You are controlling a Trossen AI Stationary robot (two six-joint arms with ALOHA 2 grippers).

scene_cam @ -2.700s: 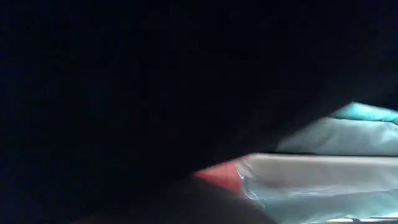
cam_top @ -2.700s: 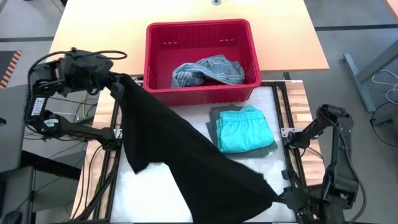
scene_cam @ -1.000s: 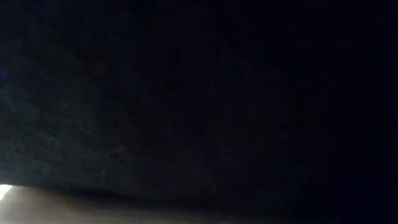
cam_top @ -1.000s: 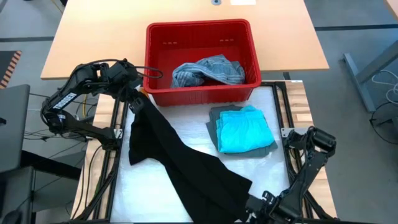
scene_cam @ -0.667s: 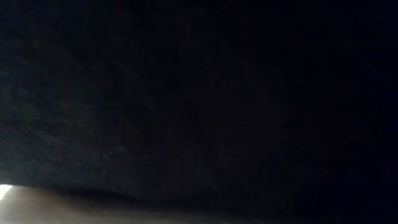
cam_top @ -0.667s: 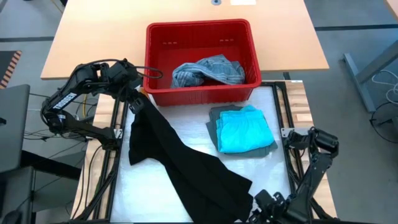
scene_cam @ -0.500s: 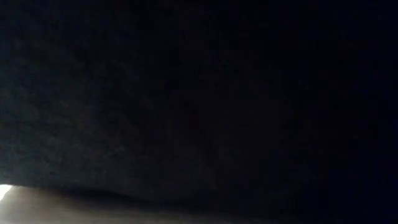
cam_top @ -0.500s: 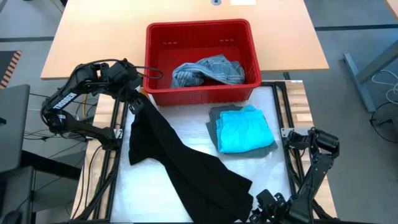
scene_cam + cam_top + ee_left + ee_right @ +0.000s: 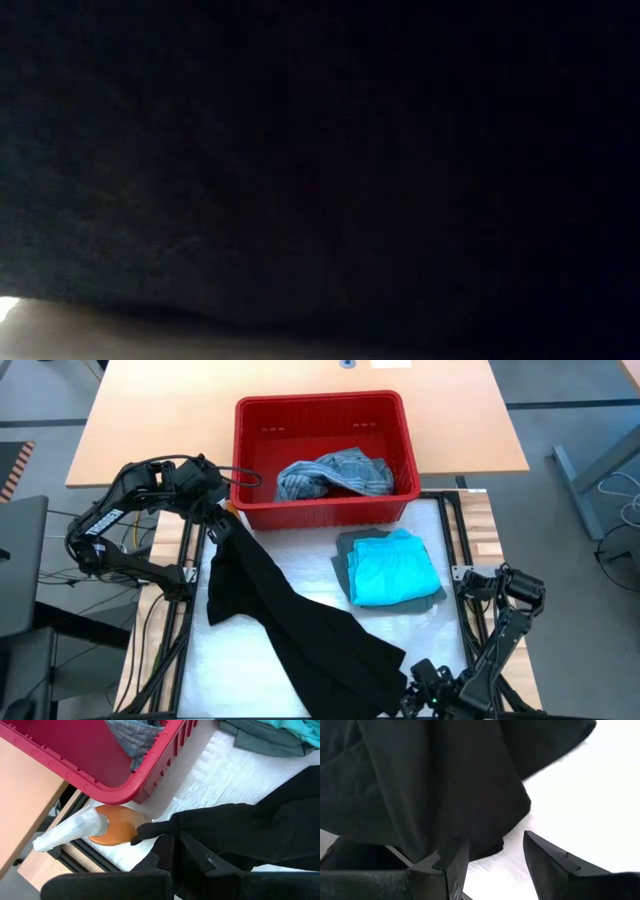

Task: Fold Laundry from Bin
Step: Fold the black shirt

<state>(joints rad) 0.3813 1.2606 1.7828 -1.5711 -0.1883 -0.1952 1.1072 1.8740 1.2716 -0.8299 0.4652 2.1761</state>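
Note:
A black garment [image 9: 290,610] slopes down from my raised left gripper to the white table cover, from beside the red bin [image 9: 318,400] toward the near right. My left gripper [image 9: 222,525] is shut on its far-left end, next to the bin's near-left corner. My right gripper [image 9: 412,695] stands open at the garment's near-right end, where the cloth edge [image 9: 495,840] lies just ahead of the fingertips; I cannot tell if a finger touches it. A mottled blue-grey garment [image 9: 335,472] lies in the bin. The black cloth fills the low view. My left gripper pinches the black garment's far-left end [image 9: 159,831] between its two shut fingers [image 9: 172,857], with a small tip of cloth sticking out past them. The fingers slant down from the table's left side. The garment trails away slack and its lower part rests on the table.
A turquoise garment [image 9: 393,568] lies folded on a grey-green one [image 9: 345,552] at the right of the cover. An orange spray bottle [image 9: 112,825] with a clear nozzle lies by the bin's near-left corner, close to my left gripper. Bare white cover [image 9: 240,670] shows at the near left.
My right gripper has moved slightly left along the near edge, opening partway. The black garment now slopes lower, and my left gripper keeps its hold.

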